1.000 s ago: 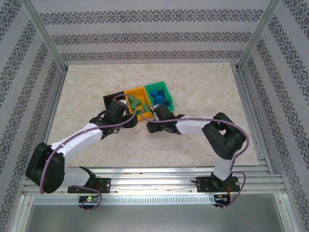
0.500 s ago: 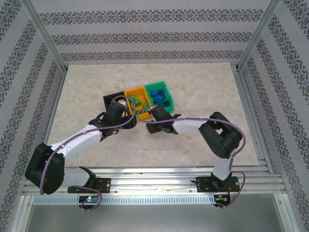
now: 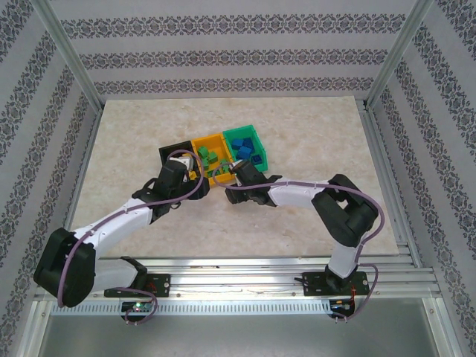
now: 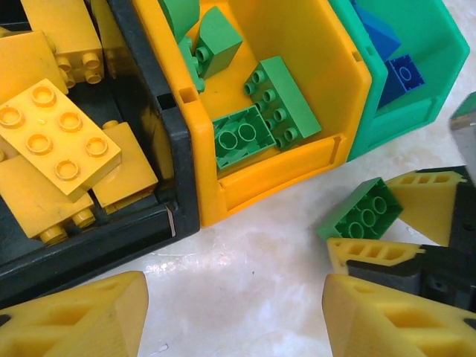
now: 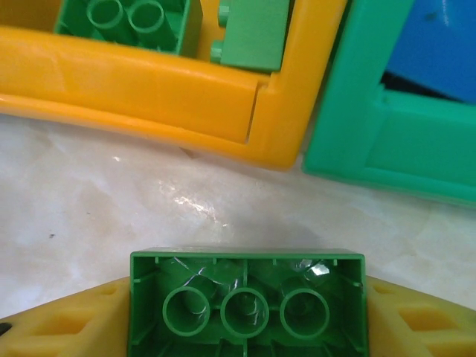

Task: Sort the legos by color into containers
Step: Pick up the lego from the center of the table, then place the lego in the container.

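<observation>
We see right gripper (image 5: 247,327) fingers clamped on green brick (image 5: 245,297), just before front wall of orange-yellow bin (image 5: 149,97). Left gripper (image 4: 234,320) fingers apart over table (image 4: 245,260), near black bin (image 4: 149,230) with yellow bricks (image 4: 56,137). Green bricks (image 4: 282,97) in orange-yellow bin, blue bricks (image 4: 401,74) in green bin (image 4: 394,123).

Looks like a robotics lab test cell, not anybody's home. The whole setup is a box framed in aluminium posts (image 3: 73,63), with patterned panels (image 3: 238,52) hung as walls around a marble-look tabletop (image 3: 312,134). The left arm (image 3: 119,219) and right arm (image 3: 297,195) are bolted onto a slotted metal rail (image 3: 238,269) at the near edge, with purple cables (image 3: 378,219) looping along them.
</observation>
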Tool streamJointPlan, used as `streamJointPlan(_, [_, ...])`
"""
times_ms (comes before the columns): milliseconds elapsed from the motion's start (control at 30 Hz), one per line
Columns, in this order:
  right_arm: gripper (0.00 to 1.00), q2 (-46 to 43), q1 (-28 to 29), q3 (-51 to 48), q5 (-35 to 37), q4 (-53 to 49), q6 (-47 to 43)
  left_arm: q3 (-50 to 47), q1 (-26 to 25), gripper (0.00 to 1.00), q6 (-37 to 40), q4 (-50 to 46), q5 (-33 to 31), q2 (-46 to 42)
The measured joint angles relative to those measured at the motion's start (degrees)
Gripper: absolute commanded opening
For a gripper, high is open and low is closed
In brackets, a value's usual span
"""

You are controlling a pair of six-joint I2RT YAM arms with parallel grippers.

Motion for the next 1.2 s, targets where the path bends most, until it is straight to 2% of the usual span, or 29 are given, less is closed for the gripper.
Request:
streamJointPlan(200, [0.61,-2.40,0.00,-0.17,-0.13,0.70,0.20,-0.90,0.42,0.63,-1.53,1.01,-1.16,-0.81])
streamJointPlan(500, [0.61,-2.45,-0.28,2.60,-2.93,0.59,0.35,-6.27,1.84,0.64,-4.35,1.49,-2.67,-8.02])
streamJointPlan(700, [0.62,1.31,-3.23,14.93,-7.56,1.70,2.29,-8.59,2.25,0.64,-6.05,1.44,-3.82,-13.22])
streamJointPlan(867, [0.72,10.40,-5.14,28.55,-9.42,1.27,3.61,-9.86,2.62,0.65,-7.52,0.74,-4.09,-15.06])
streamJointPlan(967, [0.74,14.10,-5.97,32.24,-10.38,0.72,4.50,-9.94,2.82,0.66,-7.89,-0.28,-4.13,-15.87])
streamJointPlan(1000, [0.74,14.45,-6.21,32.30,-10.80,0.26,4.66,-9.94,2.93,0.70,-7.96,-0.79,-4.20,-16.28])
streamJointPlan(1033, [0.74,14.58,-6.43,32.26,-11.13,-0.50,4.74,-9.94,3.02,0.82,-8.04,-1.38,-4.37,-16.74])
streamJointPlan(1100, [0.75,14.47,-6.73,31.69,-11.93,-0.66,4.74,-9.94,3.32,0.92,-8.39,-2.58,-4.66,-17.57])
streamJointPlan(1200, [0.75,13.14,-6.93,28.94,-13.20,-0.20,4.68,-10.08,4.39,0.93,-8.68,-3.58,-5.68,-18.60])
